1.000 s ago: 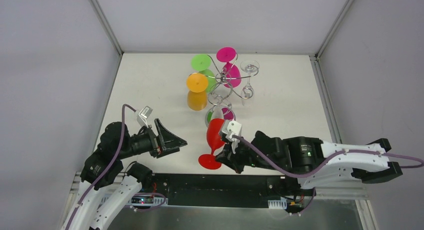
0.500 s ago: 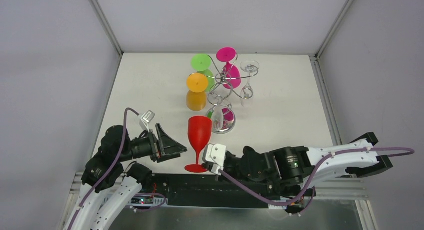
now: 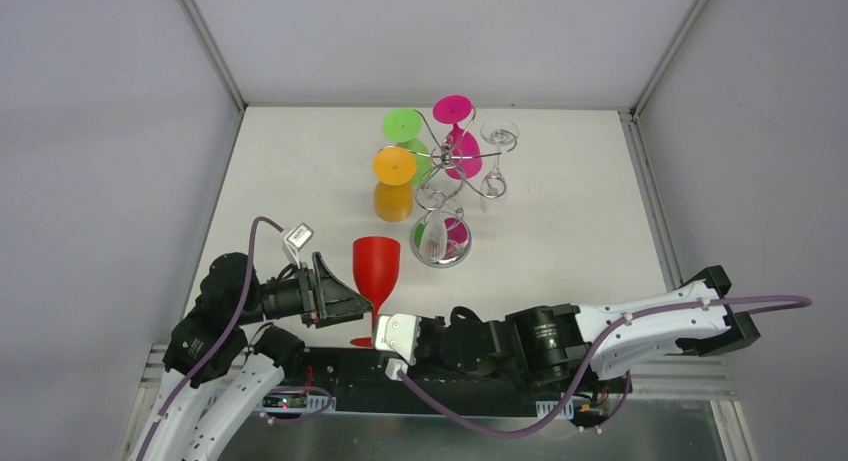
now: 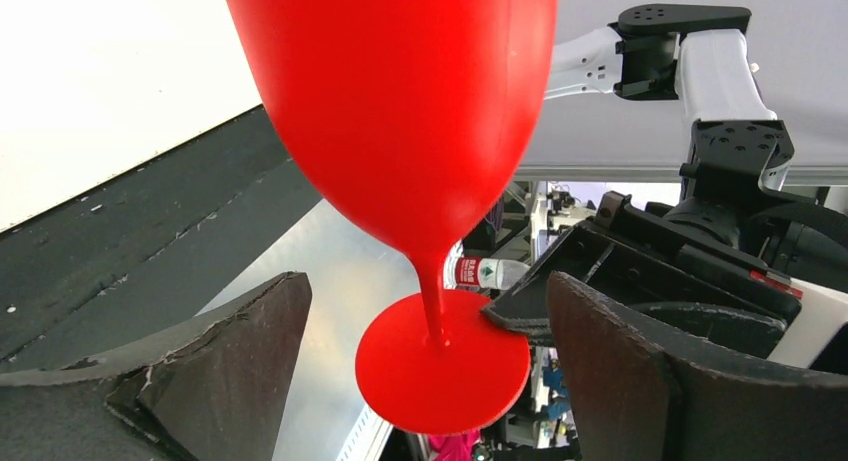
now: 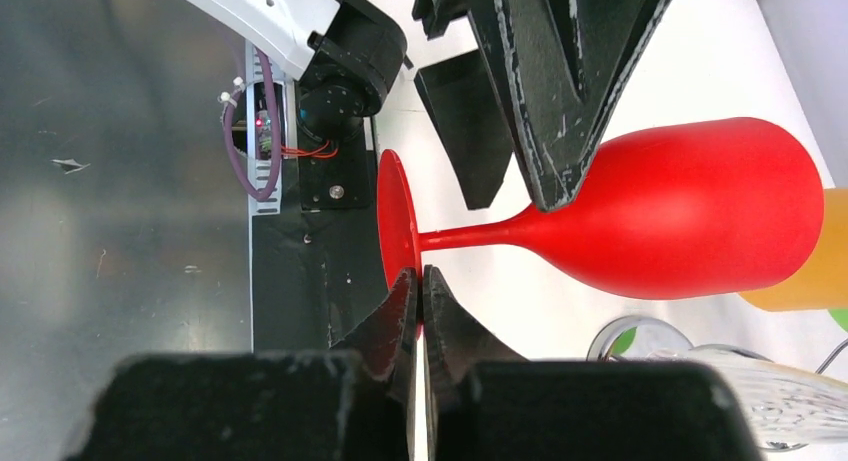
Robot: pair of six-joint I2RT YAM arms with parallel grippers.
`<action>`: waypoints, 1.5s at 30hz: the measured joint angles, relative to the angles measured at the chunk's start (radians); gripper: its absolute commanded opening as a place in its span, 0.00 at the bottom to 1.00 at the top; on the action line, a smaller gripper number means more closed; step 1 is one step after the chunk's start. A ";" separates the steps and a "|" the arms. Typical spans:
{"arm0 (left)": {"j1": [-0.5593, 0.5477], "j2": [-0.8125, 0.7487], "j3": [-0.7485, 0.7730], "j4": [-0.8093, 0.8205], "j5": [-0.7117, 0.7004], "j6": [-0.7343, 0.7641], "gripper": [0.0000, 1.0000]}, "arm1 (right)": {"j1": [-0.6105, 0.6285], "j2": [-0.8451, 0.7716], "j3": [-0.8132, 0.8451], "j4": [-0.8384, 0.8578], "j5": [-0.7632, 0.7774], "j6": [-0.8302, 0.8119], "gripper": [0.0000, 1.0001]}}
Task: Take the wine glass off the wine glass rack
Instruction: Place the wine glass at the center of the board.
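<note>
White surface (image 3: 560,241) fills the middle of the top view, walls on three sides. Two arms reach in from its near edge: right arm (image 3: 600,331) lies low along the front, pointing left; left arm (image 3: 215,321) is bent, pointing right.

Wine glass rack (image 3: 446,159) stands toward the back centre of the surface, chrome scroll arms on top, round mirrored base on the near side.

Red wine glass (image 3: 376,266) is off the rack, well apart from it, at the front edge of the surface between the two claws. Bowl toward the rack, roughly on its side. Its foot sits over the dark front strip (cannot tell if it rests on anything).

Right claw (image 5: 421,286) is fully closed, pinching the rim of the red foot disc edge-on; right wrist view shows both fingers flat against it.

Left claw (image 4: 425,291) is spread wide, one finger each side of the stem and foot. Left wrist view shows a clear gap on both sides, no contact, nothing gripped.

Five glasses hang foot-up on the rack: orange glass (image 3: 395,167) front left, green glass (image 3: 403,125) back left, magenta glass (image 3: 452,109) at the back, clear glasses (image 3: 499,134) on the right and at the front.
</note>
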 measured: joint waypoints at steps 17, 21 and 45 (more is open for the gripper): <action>0.000 0.000 -0.032 0.044 0.034 -0.001 0.48 | 0.005 0.043 0.000 0.110 0.077 -0.056 0.00; 0.000 0.000 -0.046 0.046 0.034 -0.002 0.43 | 0.005 0.056 0.000 0.137 0.106 -0.063 0.00; 0.000 0.022 -0.058 0.090 0.097 0.021 0.00 | 0.009 0.068 -0.006 0.150 0.141 -0.028 0.48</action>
